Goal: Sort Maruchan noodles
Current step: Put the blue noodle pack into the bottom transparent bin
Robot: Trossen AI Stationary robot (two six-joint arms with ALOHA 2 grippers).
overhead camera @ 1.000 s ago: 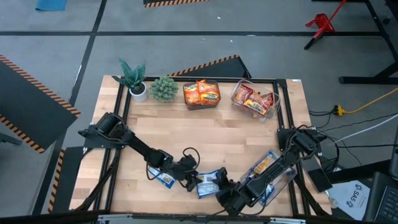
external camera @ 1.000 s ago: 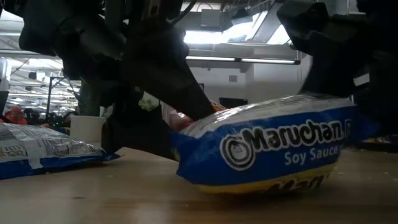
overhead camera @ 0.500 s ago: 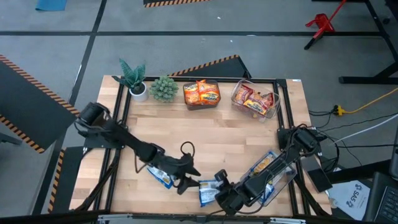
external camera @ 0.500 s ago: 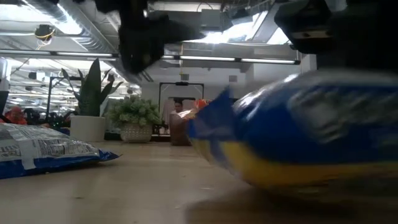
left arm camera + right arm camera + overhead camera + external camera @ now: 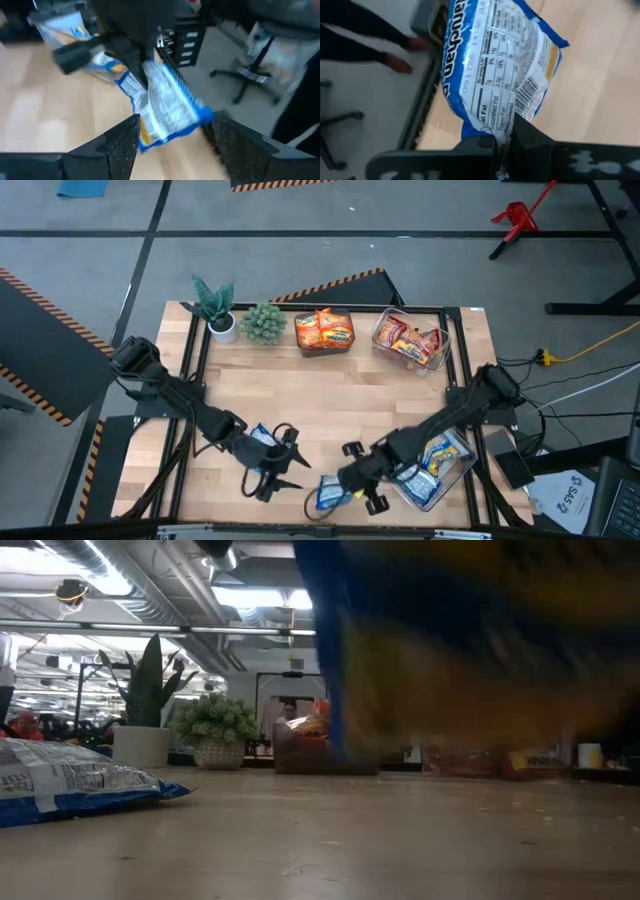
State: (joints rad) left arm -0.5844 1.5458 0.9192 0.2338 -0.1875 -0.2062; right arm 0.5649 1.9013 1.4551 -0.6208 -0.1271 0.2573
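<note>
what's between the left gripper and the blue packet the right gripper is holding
Only bare wooden table: in the high view, the open left gripper sits just apart from the blue packet pinched by the right gripper.

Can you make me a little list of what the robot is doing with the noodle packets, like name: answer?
right gripper: shut on a blue noodle packet, holding it by one edge near the table's front edge
left gripper: open, empty, just left of that packet
other blue packet: lying flat on the table by the left arm
bin at front right: holds blue packets
two bins at the back: orange packets in one, red-brown packets in the other
plants: two, at the back left corner
</note>
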